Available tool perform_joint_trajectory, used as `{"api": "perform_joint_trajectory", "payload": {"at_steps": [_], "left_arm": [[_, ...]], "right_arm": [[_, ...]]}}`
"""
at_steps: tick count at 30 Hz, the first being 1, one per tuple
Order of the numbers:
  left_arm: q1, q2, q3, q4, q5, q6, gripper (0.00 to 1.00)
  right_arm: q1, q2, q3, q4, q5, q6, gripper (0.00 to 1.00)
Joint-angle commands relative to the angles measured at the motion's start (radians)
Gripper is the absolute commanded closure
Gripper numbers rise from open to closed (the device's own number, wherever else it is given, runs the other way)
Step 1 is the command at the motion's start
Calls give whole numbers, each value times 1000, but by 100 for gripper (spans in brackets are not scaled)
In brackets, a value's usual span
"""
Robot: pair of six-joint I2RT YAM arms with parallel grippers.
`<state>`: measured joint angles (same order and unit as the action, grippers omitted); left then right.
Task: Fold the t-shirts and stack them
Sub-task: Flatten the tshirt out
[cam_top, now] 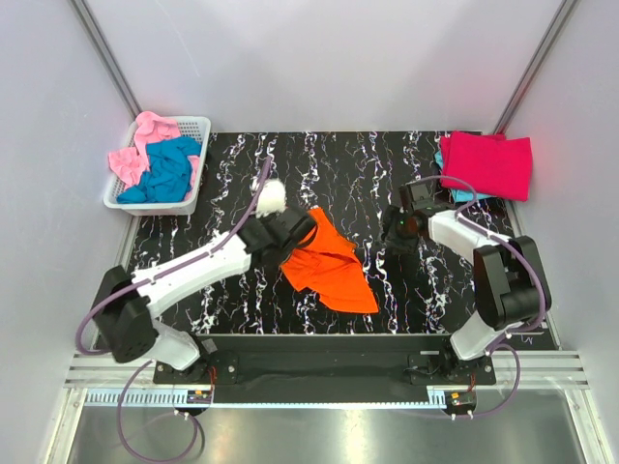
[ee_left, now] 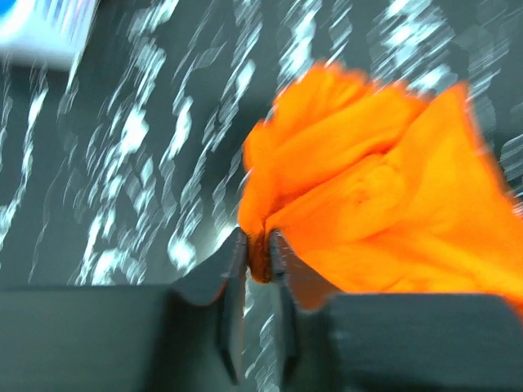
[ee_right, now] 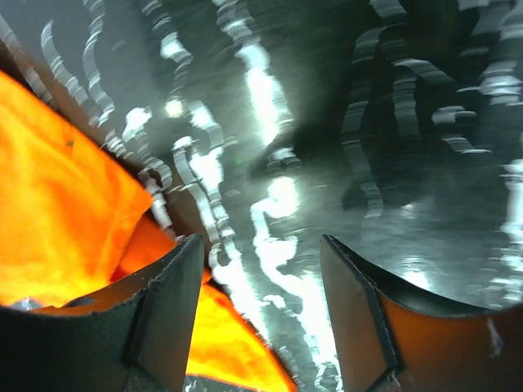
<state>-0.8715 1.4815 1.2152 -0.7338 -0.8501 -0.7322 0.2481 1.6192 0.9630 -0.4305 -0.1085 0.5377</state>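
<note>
An orange t-shirt (cam_top: 329, 266) lies crumpled on the black marbled table (cam_top: 232, 164), near the middle front. My left gripper (cam_top: 298, 232) is shut on a bunched fold at its upper left edge; the pinched cloth shows between the jaws in the left wrist view (ee_left: 260, 255). My right gripper (cam_top: 398, 242) is open and empty, just right of the shirt, low over the table; the orange cloth (ee_right: 65, 220) shows to its left. A folded crimson-pink t-shirt (cam_top: 486, 162) lies at the back right on a teal blue one (cam_top: 462, 196). Light pink (cam_top: 145, 140) and teal blue (cam_top: 169, 172) shirts fill the basket.
The white lattice basket (cam_top: 198, 124) stands at the table's back left corner. White walls close in on the left, back and right. The arm bases sit on a black rail (cam_top: 319, 362) at the near edge.
</note>
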Motion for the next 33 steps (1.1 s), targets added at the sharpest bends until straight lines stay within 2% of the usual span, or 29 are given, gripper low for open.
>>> {"api": "perform_joint_trajectory", "payload": {"at_steps": [1, 2, 3, 5, 8, 10, 11, 12, 16, 18, 23, 26, 27, 28, 30, 33], "left_arm": [[-37, -134, -104, -238, -66, -320, 73], [-58, -153, -149, -283, -61, -355, 64], [-67, -173, -167, -300, -58, -416, 46], [-83, -208, -203, -308, -52, -444, 34], [-84, -204, -183, -305, -66, -443, 21], [-84, -184, -145, -300, -95, -406, 17], [-84, -170, -102, -274, -101, -380, 16], [-84, -136, -79, -254, -98, -296, 16], [-81, -64, 20, -158, -35, -159, 17], [-67, -59, 30, -113, 18, -144, 18], [5, -116, -60, -24, 146, -141, 18], [46, -145, -104, -4, 186, -128, 18], [58, -150, -114, 4, 201, -113, 18], [69, -155, -123, 11, 216, -104, 18], [103, -173, -147, 40, 269, -81, 19], [132, -190, -167, 59, 298, -59, 19]], "right_arm": [[42, 8, 77, 39, -42, -18, 34], [46, 19, 83, 39, -40, -10, 34], [52, 22, 91, 39, -36, -7, 34], [60, 34, 108, 41, -22, 5, 34], [80, 50, 140, 42, -5, 5, 30], [106, 57, 161, 42, 15, -2, 24], [115, 67, 186, 42, 21, -14, 16], [123, 76, 201, 41, 24, -21, 12], [141, 142, 287, 45, -22, -48, 0], [143, 198, 357, 53, -39, -67, 0], [146, 413, 606, 38, -151, -91, 0], [154, 503, 736, 35, -175, -81, 28], [158, 525, 767, 29, -178, -74, 41], [160, 544, 817, 27, -187, -68, 63], [166, 605, 867, 16, -210, -62, 67], [174, 663, 931, 7, -252, -68, 65]]}}
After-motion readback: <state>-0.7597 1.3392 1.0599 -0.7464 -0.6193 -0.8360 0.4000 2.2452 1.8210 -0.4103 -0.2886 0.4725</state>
